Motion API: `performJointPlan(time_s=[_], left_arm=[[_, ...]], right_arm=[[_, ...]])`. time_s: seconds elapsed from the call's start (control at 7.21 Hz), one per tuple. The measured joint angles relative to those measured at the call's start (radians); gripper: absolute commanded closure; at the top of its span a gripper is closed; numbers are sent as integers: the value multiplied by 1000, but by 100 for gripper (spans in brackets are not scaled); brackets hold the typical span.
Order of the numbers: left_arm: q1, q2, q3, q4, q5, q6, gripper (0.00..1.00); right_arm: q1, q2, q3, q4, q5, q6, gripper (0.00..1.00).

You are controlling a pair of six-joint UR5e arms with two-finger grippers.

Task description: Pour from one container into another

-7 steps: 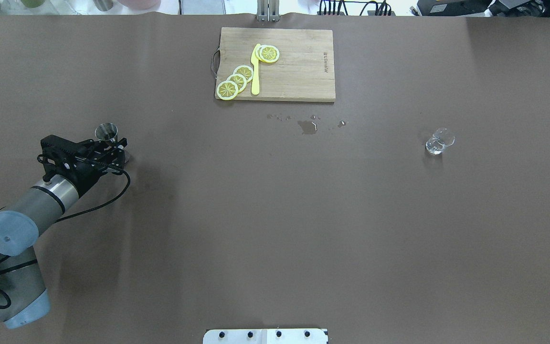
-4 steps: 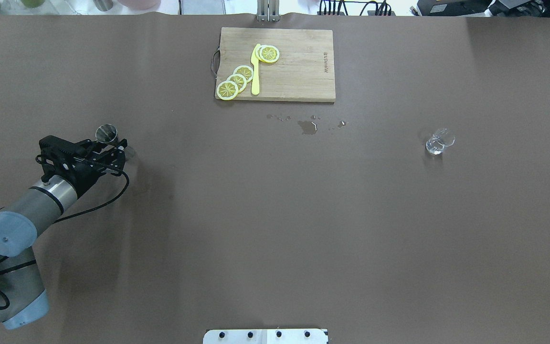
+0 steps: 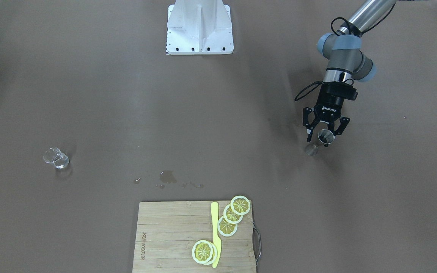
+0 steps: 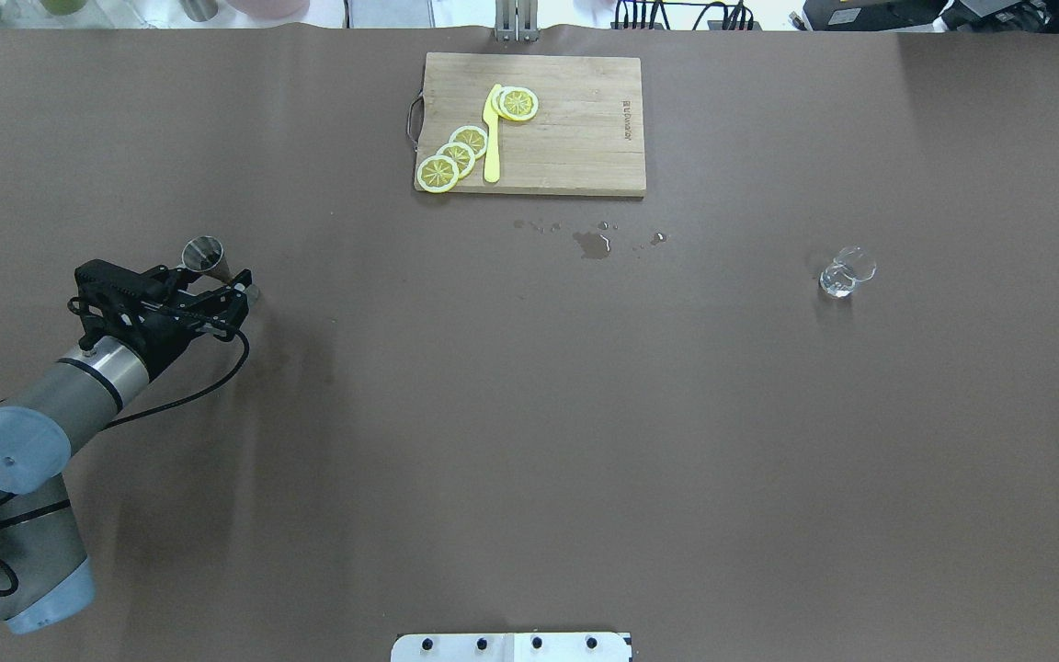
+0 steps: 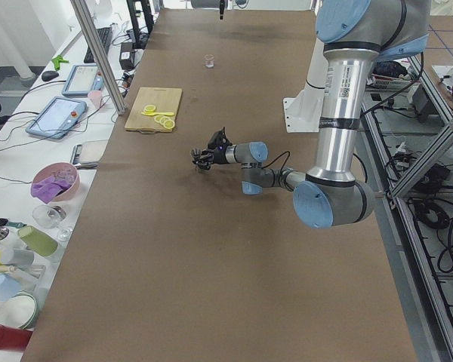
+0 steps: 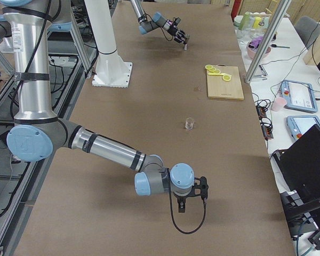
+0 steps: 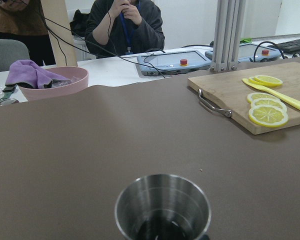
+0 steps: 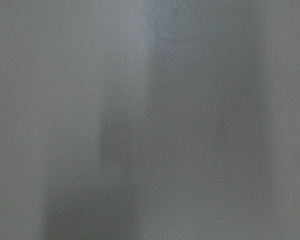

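Observation:
A steel jigger point(image 4: 203, 251) stands upright at the table's left side, and liquid shows at its bottom in the left wrist view point(image 7: 162, 207). My left gripper point(image 4: 244, 287) is open around it, one finger on each side of its waist point(image 3: 323, 133). A small clear glass point(image 4: 847, 273) sits far off on the right half of the table point(image 3: 56, 158). My right gripper point(image 6: 201, 188) appears in the exterior right view, low over the table's right end. It is open and empty, and its wrist view is plain blurred grey.
A wooden cutting board point(image 4: 585, 138) with lemon slices point(image 4: 454, 156) and a yellow knife point(image 4: 492, 138) lies at the far middle edge. Spilled drops point(image 4: 594, 244) wet the cloth in front of it. A pink bowl point(image 7: 65, 82) and an operator sit beyond the table.
My left gripper has opened wider around the jigger. The jigger and the glass have not moved.

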Motion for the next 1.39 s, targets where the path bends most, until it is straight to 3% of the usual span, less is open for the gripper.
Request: performJointPlan(time_s=[0.42,0.83,0.97,1.39], left_arm=[[0,12,0,-7,3,0,2],[3,96,-6,-106,4,-1,2],[25,140,-8,-166,16,-1,2],[193,220,-57,-260,185,14,3]], right_arm=[[1,106,12,-273,-50,1,0],[-42,158,212,-532,-49,136,0],[-72,160,259,-561,-53,183,0],[-100,161,303,-577,-20,207,0]])
